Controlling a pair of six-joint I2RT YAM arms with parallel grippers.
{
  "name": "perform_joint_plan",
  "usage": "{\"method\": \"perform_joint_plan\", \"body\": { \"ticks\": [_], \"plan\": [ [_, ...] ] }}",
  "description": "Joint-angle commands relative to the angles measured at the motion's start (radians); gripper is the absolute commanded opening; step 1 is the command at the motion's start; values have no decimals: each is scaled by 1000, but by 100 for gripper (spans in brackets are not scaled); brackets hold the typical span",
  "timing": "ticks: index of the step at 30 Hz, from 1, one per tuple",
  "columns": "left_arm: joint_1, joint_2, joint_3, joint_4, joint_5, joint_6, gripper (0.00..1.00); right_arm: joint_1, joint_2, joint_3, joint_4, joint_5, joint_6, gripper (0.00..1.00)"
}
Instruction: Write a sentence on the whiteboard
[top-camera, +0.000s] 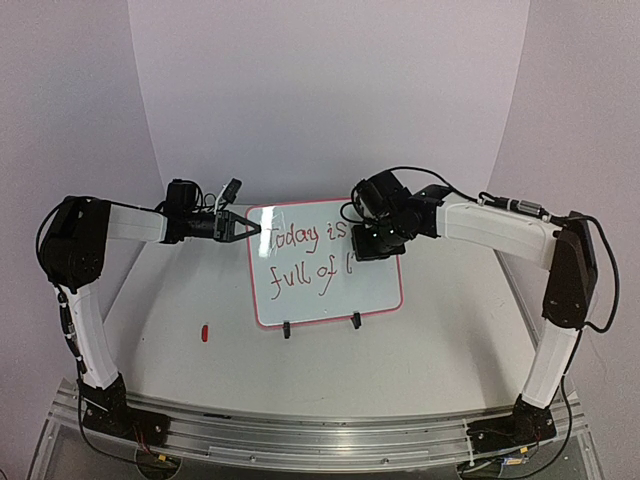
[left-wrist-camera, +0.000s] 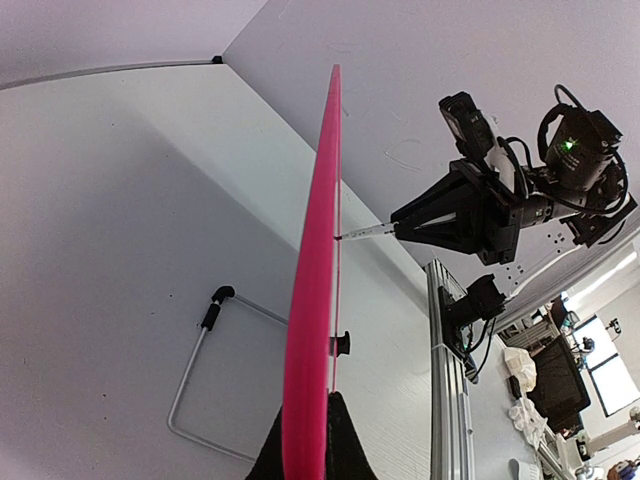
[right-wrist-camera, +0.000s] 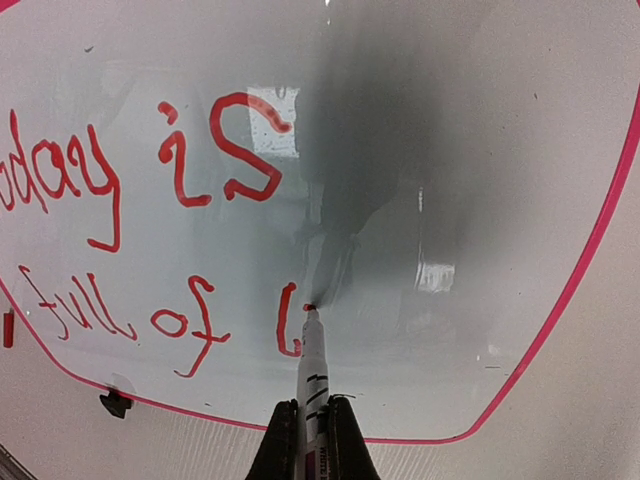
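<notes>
The right gripper (right-wrist-camera: 312, 425) is clenched on a marker (right-wrist-camera: 311, 365), whose red tip touches the whiteboard (right-wrist-camera: 480, 150) just after "of" on the lower line, beside the first strokes of a further word. The left gripper (top-camera: 241, 228) is clamped on the board's left edge, near its top. The board stands almost upright on two black clip feet (top-camera: 286, 329) in the middle of the table (top-camera: 430, 350), the sentence (top-camera: 300, 240) reading "Today is / full of" so far, with a small red object (top-camera: 203, 331) lying to its left.
</notes>
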Motion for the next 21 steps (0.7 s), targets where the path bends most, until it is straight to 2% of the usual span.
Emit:
{"method": "perform_joint_plan", "body": {
  "ticks": [1,14,21],
  "plan": [
    [-13,24,-19,-7,-139,110,0,-3,-15,-4,-11,37,12,0],
    [-14,28,-10,-11,-148,107,0,-3,-106,-30,-11,-71,-8,0],
    [-13,32,-10,-9,-145,105,0,-3,-93,-47,-10,-75,5,0]
  ]
}}
